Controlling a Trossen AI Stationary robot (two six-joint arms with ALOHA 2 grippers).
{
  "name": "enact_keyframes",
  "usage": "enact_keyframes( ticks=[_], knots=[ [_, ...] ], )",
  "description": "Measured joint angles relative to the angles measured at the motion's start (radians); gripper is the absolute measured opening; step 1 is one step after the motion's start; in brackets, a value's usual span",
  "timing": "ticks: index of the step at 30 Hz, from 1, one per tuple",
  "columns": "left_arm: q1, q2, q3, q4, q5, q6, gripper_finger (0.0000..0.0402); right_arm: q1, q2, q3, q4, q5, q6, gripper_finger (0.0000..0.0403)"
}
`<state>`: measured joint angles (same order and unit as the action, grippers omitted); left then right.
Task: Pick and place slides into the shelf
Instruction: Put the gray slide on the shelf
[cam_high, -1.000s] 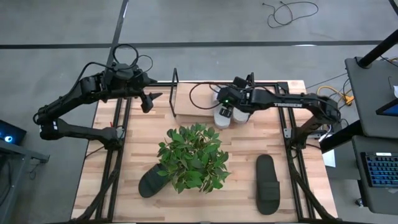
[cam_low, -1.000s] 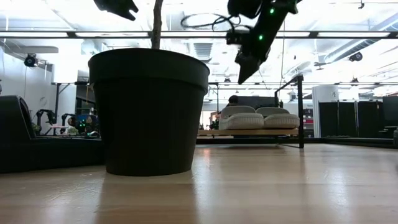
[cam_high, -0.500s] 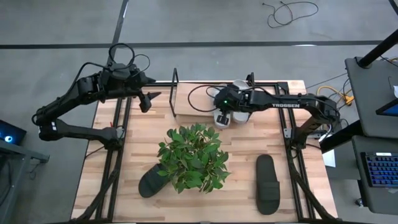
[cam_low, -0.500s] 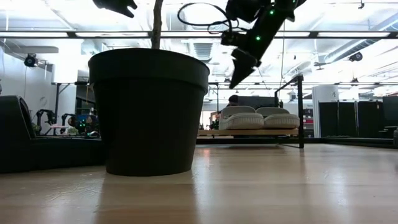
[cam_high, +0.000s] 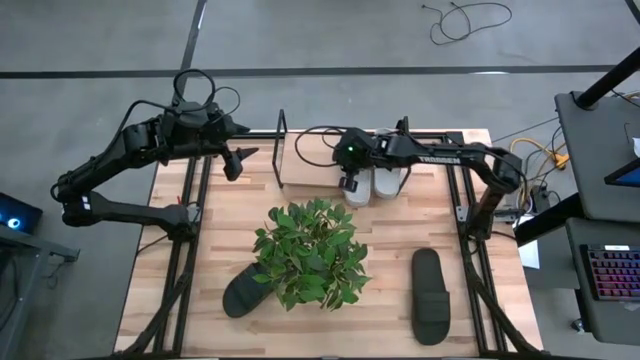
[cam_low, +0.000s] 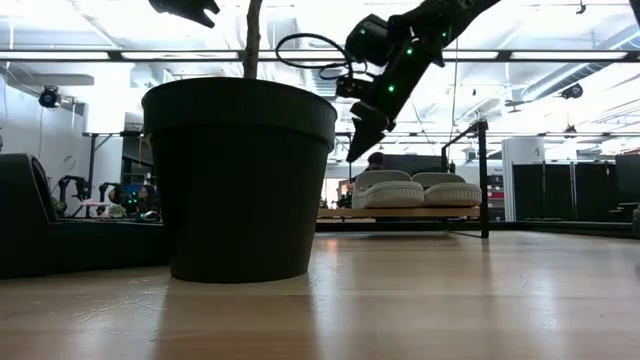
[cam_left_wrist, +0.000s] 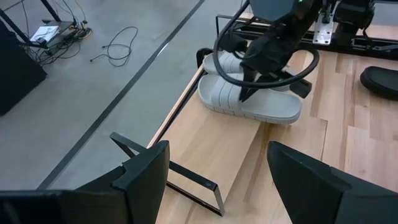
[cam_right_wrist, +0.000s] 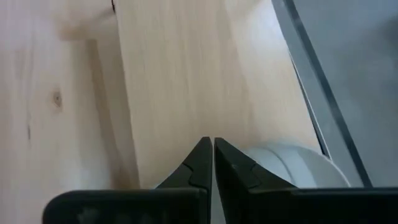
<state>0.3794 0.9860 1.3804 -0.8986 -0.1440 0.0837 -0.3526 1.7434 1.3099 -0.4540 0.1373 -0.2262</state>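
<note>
While two grey slides (cam_high: 375, 180) sit on the shelf (cam_high: 281, 150) at the far edge and two black slides (cam_high: 430, 296) lie near, both probably light and flexible, best pinched at the strap, right gripper (cam_high: 347, 184) hangs closed and empty, left gripper (cam_high: 238, 160) spread, empty.

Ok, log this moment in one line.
grey slides: on shelf | right gripper: shut, empty, above them | left gripper: open, waiting | black slides: on table
</note>
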Motion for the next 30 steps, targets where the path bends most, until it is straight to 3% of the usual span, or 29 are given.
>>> enact_keyframes(
  ticks=[13, 20, 30],
  knots=[
    [0.0, 0.002, 0.0, -0.001, 0.0, 0.0, 0.0255, -0.008, 0.13, 0.092, -0.072, -0.006, -0.045, 0.0008],
    [0.0, 0.003, 0.0, -0.002, 0.0, 0.0, 0.0255, -0.019, 0.136, 0.093, -0.093, 0.066, -0.083, 0.0008],
    [0.0, 0.001, 0.0, -0.002, 0.0, 0.0, 0.0255, -0.038, 0.134, 0.093, -0.099, 0.066, -0.115, 0.0008]
  ],
)
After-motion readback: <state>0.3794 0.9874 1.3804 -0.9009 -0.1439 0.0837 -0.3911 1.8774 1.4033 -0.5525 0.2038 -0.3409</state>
